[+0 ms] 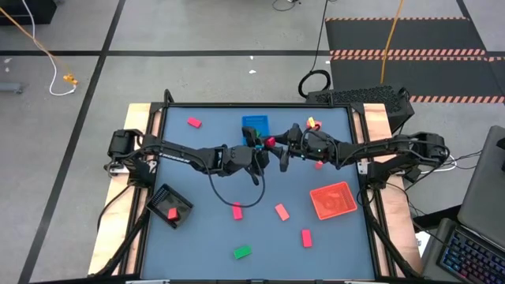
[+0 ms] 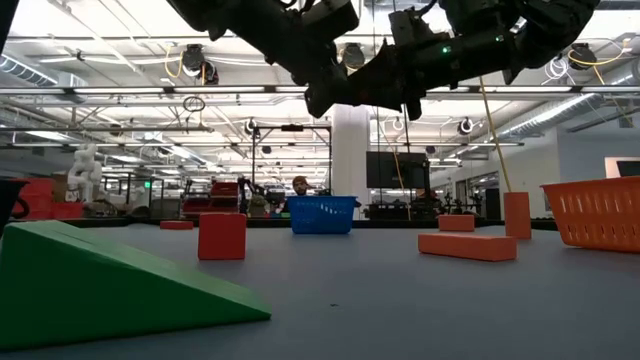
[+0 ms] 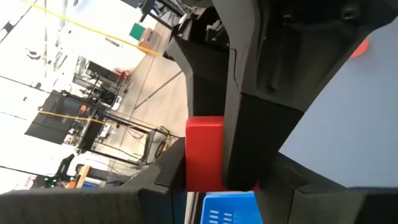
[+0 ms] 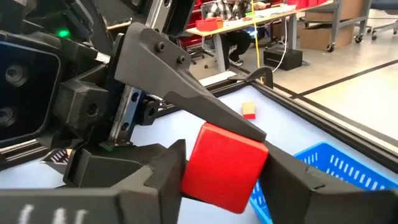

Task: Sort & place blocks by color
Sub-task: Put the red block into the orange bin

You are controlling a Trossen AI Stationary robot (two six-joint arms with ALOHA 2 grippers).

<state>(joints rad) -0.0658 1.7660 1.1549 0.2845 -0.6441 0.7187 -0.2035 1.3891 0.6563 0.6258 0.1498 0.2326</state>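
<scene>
A red block (image 1: 271,142) hangs above the table's far middle, just to the right of the blue tray (image 1: 255,125). My left gripper (image 1: 264,149) reaches it from the left and my right gripper (image 1: 278,146) from the right, and the left is shut on it while the right is still closing. The right wrist view shows the block (image 4: 224,165) between that gripper's own fingers, with a left finger (image 4: 186,93) over it. Loose blocks lie on the blue mat: pink (image 1: 193,121), pink (image 1: 237,211), salmon (image 1: 282,211), red (image 1: 306,237) and green (image 1: 242,252). My left gripper pinches the red block (image 3: 205,152) between its two fingers, coming roughly level from the table's left. One finger lies along the block's upper face (image 4: 233,134); the other is hidden behind the block. The block is clear of the table. My right gripper is closing on the block's two opposite side faces (image 4: 196,168) with its fingers (image 4: 158,171), coming level from the table's right. The block sits a little tilted between them, lifted clear of the mat.
The red tray (image 1: 331,199) stands at the right and the black tray (image 1: 172,207), with a red block in it, at the near left. A small yellow-and-red piece (image 1: 312,124) lies at the far right. A raised frame (image 1: 359,158) rims the mat.
</scene>
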